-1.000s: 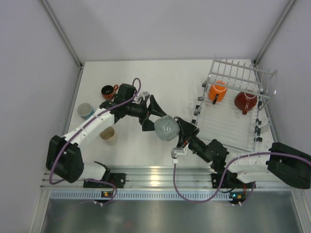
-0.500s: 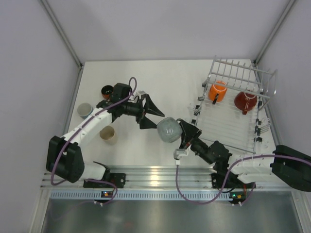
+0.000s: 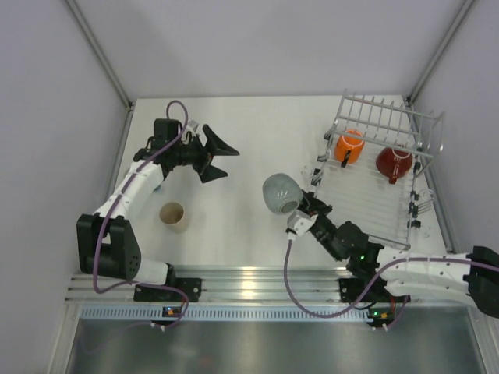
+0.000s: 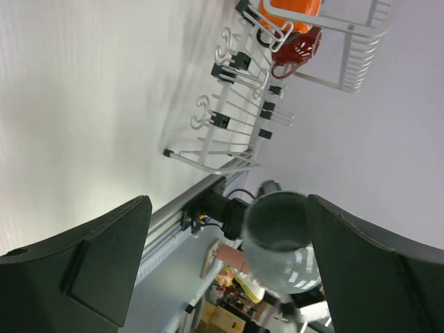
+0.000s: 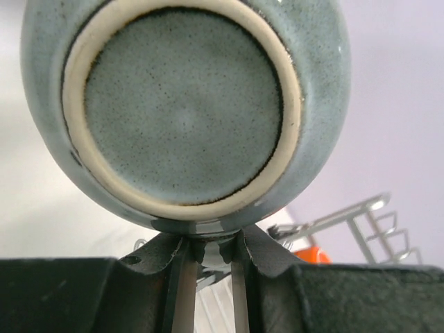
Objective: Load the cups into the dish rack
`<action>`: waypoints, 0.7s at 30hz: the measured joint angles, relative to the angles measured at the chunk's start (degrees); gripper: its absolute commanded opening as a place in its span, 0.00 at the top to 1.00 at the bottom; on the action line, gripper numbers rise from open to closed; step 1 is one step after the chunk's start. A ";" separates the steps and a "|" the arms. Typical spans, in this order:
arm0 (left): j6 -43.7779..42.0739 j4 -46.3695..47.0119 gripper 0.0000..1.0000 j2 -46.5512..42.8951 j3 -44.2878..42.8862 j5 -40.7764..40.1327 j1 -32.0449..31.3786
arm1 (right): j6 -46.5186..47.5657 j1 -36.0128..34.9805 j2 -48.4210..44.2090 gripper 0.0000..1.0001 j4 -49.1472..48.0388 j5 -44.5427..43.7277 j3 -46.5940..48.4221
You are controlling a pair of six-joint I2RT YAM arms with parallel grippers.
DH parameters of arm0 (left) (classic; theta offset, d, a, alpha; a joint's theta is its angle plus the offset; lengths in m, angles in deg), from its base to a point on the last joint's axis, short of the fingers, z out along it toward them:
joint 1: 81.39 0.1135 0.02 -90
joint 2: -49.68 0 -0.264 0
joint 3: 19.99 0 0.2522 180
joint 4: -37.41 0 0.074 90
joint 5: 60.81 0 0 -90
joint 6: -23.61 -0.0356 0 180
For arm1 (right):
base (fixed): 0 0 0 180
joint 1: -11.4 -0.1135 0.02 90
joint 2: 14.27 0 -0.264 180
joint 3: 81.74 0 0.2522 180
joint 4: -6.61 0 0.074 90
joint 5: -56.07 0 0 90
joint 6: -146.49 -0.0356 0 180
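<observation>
My right gripper (image 3: 299, 207) is shut on the handle of the grey mug (image 3: 280, 193) and holds it in the air just left of the dish rack (image 3: 366, 204). The right wrist view shows the mug's underside (image 5: 184, 111) above my pinched gripper (image 5: 208, 253). The bright orange mug (image 3: 349, 146) and the dark red mug (image 3: 394, 164) sit in the rack. The cream mug (image 3: 173, 216) stands on the table at the left. My left gripper (image 3: 231, 164) is open and empty at the back left; its wrist view shows the grey mug (image 4: 277, 239) far ahead. The light blue and squat orange-red mugs are hidden.
The rack's upright tines (image 3: 382, 113) stand along its far side. Grey walls enclose the table on the left, back and right. The metal rail (image 3: 249, 276) with both arm bases runs along the near edge.
The left gripper has drawn back from the grey mug, away to the back left. The right gripper, holding the mug, has carried it slightly right, closer to the rack.
</observation>
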 measured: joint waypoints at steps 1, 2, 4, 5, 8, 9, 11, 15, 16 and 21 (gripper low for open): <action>-0.90 -0.09 0.02 0.00 0.00 -1.14 -0.09 | -3.10 0.00 -1.29 1.00 3.65 -1.64 1.97; -1.70 -0.09 0.02 -0.04 0.00 -2.14 -0.13 | -7.69 0.00 -2.54 1.00 8.98 -3.96 5.35; -3.21 -0.11 0.02 -0.28 0.02 -3.91 -0.22 | -15.39 0.00 -3.58 1.00 17.31 -7.74 11.69; -3.96 -0.13 0.02 -0.72 0.09 -5.11 -0.22 | -19.02 0.00 -3.69 1.00 20.44 -9.49 14.53; -6.49 -0.61 0.02 -3.26 0.79 -9.53 -0.22 | -31.01 0.02 -3.48 1.00 32.33 -15.08 23.71; -7.34 -1.07 0.02 -4.61 1.05 -11.45 -0.22 | -34.64 0.02 -3.13 1.00 36.46 -16.61 26.43; -8.90 -1.70 0.02 -7.21 1.33 -14.47 -0.22 | -42.38 0.02 -2.01 1.00 44.72 -18.99 31.28; -11.17 -2.49 0.02 -10.91 1.53 -17.90 -0.22 | -56.63 0.13 -0.39 1.00 60.52 -21.27 37.38; -11.67 -2.64 0.02 -11.45 1.53 -18.32 -0.22 | -61.64 0.15 -0.33 1.00 65.72 -22.01 38.45; -13.62 -3.30 0.02 -12.44 2.29 -19.71 -0.22 | -73.35 3.80 -0.09 1.00 79.54 -22.18 40.39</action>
